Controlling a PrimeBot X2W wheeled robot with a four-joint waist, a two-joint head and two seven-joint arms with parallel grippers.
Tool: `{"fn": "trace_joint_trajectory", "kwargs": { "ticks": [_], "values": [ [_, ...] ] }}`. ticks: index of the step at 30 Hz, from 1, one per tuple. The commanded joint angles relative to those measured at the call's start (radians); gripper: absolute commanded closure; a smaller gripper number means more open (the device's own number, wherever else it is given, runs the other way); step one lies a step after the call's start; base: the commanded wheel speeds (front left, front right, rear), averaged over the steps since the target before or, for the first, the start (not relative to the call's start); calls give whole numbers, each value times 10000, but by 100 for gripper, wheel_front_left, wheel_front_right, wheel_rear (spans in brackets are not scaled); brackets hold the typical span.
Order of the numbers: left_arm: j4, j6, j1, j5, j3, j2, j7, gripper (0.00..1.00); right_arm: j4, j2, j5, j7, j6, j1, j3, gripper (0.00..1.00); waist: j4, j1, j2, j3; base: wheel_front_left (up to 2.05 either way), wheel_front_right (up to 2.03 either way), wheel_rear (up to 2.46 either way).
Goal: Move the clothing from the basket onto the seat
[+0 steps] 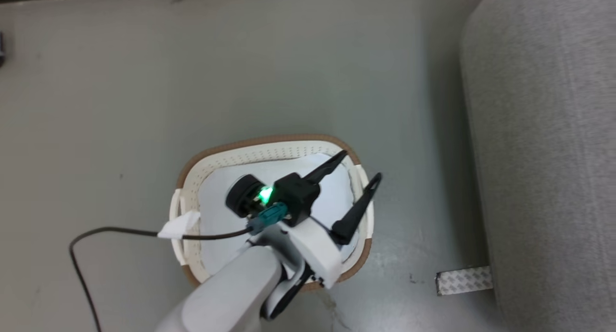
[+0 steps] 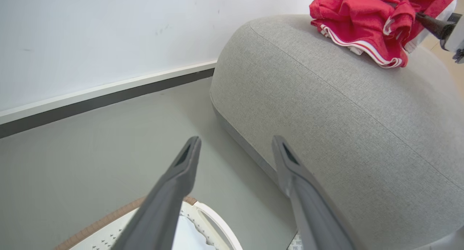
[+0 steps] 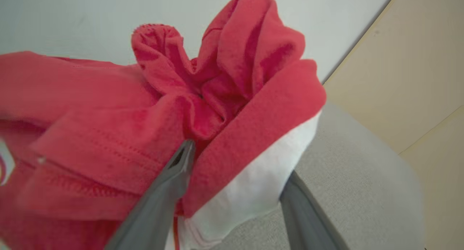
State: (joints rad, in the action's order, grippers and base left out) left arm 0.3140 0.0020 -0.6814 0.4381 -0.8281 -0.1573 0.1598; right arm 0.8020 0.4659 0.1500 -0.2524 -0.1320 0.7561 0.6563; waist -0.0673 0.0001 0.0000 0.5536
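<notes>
The red clothing (image 2: 362, 21), with white trim and stripes, lies bunched on top of the grey seat (image 2: 344, 126). My right gripper (image 3: 235, 159) is open, its fingers wide apart around a fold of red and white clothing (image 3: 203, 108); its right fingertip is hidden behind the white cuff. A dark finger (image 2: 433, 24) of that gripper touches the pile's edge. The cream basket (image 1: 269, 142) with a brown rim stands on the floor, holding only a pale flat pad (image 1: 216, 197). Over the basket's right side hovers my left gripper (image 1: 361, 166), open and holding nothing.
The seat (image 1: 544, 130) runs along the right of the head view. A patterned tape patch (image 1: 464, 280) lies on the floor beside it. A black cable (image 1: 120, 232) trails left from my left arm across the grey floor. A white wall with a dark baseboard (image 2: 108, 101) is behind.
</notes>
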Motion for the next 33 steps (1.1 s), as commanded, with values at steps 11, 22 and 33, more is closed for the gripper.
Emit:
{"fn": "trace_joint_trajectory", "kwargs": {
  "ticks": [11,22,33],
  "values": [
    [127,727,1192,513,793,-705,702,0,-2755,-1628,-613,-126,26,-2884,-932,0,-667,-1,0,-1835,0,0,0],
    [256,1385,3268,669,2039,-924,1044,0,-4841,-2655,-1265,-115,26,-5594,-2795,0,-341,-1,0,-3808,0,0,0],
    [-405,1319,5798,-680,4639,-576,1045,0,-6342,-3434,-1013,-115,26,-7487,-4448,0,231,-1,0,-5238,0,0,0]
  ]
}}
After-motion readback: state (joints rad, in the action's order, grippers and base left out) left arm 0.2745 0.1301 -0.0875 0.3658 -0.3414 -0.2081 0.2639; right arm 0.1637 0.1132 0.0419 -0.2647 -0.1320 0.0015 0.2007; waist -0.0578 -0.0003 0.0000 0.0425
